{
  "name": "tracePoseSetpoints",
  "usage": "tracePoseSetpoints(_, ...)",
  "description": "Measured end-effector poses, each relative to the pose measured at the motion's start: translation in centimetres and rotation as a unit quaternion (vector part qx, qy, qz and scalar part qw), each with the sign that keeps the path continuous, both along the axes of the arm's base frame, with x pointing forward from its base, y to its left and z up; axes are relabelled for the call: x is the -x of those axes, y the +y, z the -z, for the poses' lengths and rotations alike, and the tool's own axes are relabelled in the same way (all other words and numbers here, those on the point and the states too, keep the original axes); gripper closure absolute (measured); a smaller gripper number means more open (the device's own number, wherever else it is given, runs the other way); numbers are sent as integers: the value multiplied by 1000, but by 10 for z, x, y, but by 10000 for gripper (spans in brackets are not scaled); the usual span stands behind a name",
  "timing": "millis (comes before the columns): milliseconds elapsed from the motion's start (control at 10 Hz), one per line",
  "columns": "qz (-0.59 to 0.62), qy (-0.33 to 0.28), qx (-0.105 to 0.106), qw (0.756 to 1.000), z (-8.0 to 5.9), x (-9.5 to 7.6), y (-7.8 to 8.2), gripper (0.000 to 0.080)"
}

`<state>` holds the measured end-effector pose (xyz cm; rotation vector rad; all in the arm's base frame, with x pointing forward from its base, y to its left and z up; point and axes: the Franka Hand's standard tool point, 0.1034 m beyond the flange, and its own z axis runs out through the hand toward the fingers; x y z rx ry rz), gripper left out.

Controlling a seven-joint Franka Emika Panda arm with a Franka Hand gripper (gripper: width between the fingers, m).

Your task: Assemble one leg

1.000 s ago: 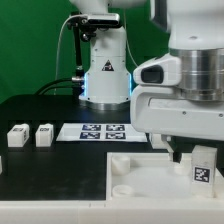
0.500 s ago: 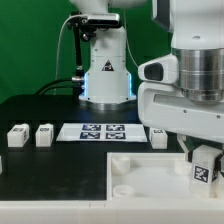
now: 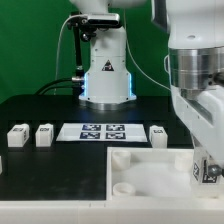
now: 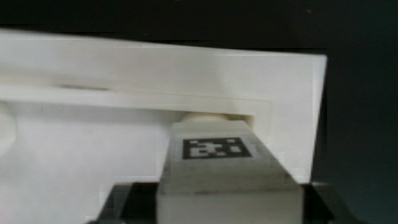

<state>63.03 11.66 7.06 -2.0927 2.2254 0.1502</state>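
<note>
My gripper (image 3: pixel 207 168) is shut on a leg (image 4: pixel 217 160), a small white block with a black-and-white tag; in the exterior view the leg (image 3: pixel 208 170) shows at the right edge, just above the large white tray-like part (image 3: pixel 150 175). In the wrist view the leg stands between my dark fingers (image 4: pixel 128 203) over the tray part's (image 4: pixel 125 90) corner near its edge. Three more legs rest on the black table: two at the exterior view's left (image 3: pixel 18 135) (image 3: pixel 44 134) and one by the marker board's right end (image 3: pixel 158 134).
The marker board (image 3: pixel 103 131) lies flat in the middle of the table. The arm's base (image 3: pixel 103 65) stands behind it. A round corner socket (image 3: pixel 124 187) shows on the tray part's near left corner.
My gripper has turned in place and shut on the leg, uncovering the third loose leg by the marker board.
</note>
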Motion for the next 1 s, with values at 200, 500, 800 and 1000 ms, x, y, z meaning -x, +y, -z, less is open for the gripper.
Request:
tracePoseSetpoints(200,92,11,1,996,-1,0,1,508)
tracePoseSetpoints(500,118,13,8,993,-1,0,1,508)
tracePoseSetpoints(800,115,13,8,993,0,1,3,235)
tracePoseSetpoints(1000,106,6,6,994,-9,7,15,168)
